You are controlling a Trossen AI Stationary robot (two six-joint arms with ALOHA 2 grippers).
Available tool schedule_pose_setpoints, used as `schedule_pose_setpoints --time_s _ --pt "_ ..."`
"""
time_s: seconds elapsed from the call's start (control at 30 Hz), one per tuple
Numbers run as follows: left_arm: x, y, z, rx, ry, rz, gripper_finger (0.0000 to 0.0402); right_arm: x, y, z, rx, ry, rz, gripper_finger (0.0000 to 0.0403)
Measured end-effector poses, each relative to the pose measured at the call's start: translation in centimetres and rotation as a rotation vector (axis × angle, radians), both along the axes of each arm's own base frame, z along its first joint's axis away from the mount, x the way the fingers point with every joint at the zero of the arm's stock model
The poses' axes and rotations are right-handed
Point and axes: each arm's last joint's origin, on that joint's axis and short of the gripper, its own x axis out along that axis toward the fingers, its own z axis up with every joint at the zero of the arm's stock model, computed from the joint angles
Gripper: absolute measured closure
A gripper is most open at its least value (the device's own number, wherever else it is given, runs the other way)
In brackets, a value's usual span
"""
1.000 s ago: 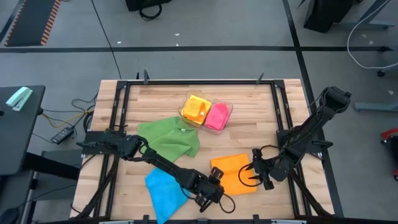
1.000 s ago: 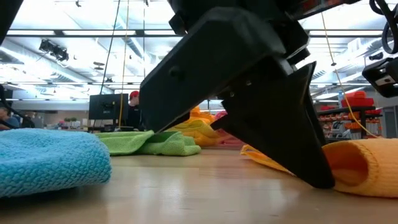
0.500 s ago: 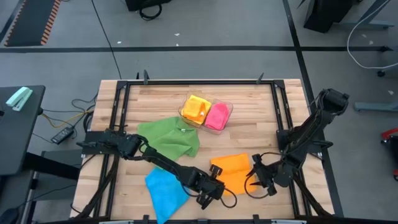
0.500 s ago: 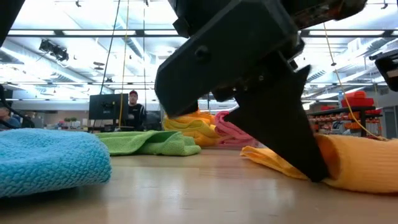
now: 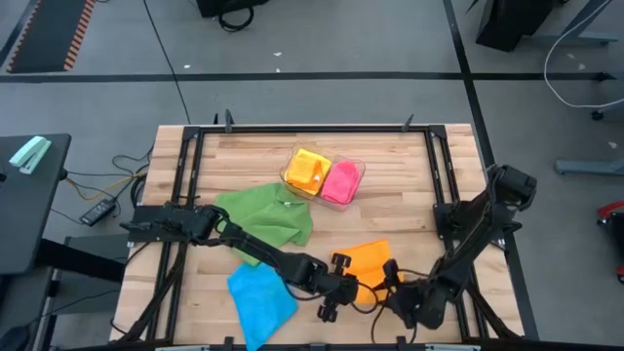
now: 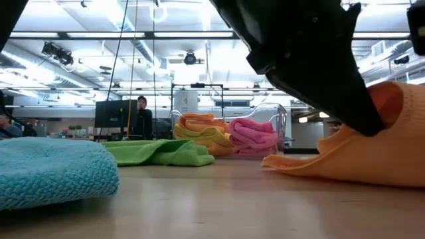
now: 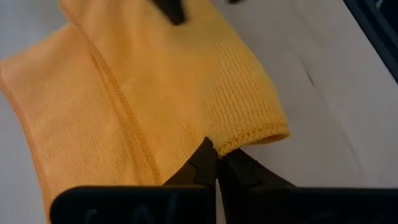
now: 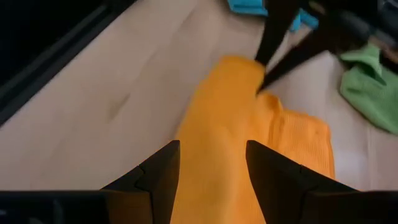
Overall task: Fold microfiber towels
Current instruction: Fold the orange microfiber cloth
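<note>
Blue towel [image 5: 260, 298] lies flat at the near left of the table [image 5: 409, 175]; I leave it for a later fold. Green towel [image 5: 268, 214] sits rumpled behind it, unfolded.

My left gripper [image 7: 216, 163] has its fingers pinched together on the hemmed corner of the orange towel [image 5: 370, 268]. I hold it by the corner so that the edge can be carried over the rest of the cloth. The wrist view shows one layer already lying over another, with a stitched hem running down it. Judgement: a fold is under way and not yet pressed flat.

Behind, toward the far side, the clear tray [image 5: 353, 174] holds the yellow towel [image 5: 308, 171] and pink towel [image 5: 340, 181], apparently folded and stowed side by side.

My right gripper [image 8: 211, 163] hangs over the near right end of the orange towel, fingers spread apart and gripping nothing. It looks placed to take that end, though I cannot tell whether it touches the cloth.

A small white label on the green towel, but no brands or legible writing on anything.
</note>
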Motion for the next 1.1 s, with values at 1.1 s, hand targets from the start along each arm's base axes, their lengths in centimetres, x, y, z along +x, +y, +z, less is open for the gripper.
schedule_pose_setpoints --time_s 1.1 --pt "0.0 0.4 1.5 -0.136 -0.017 0.142 0.0383 -0.7 0.5 -4.3 -0.21 0.094 -0.209 0.0134"
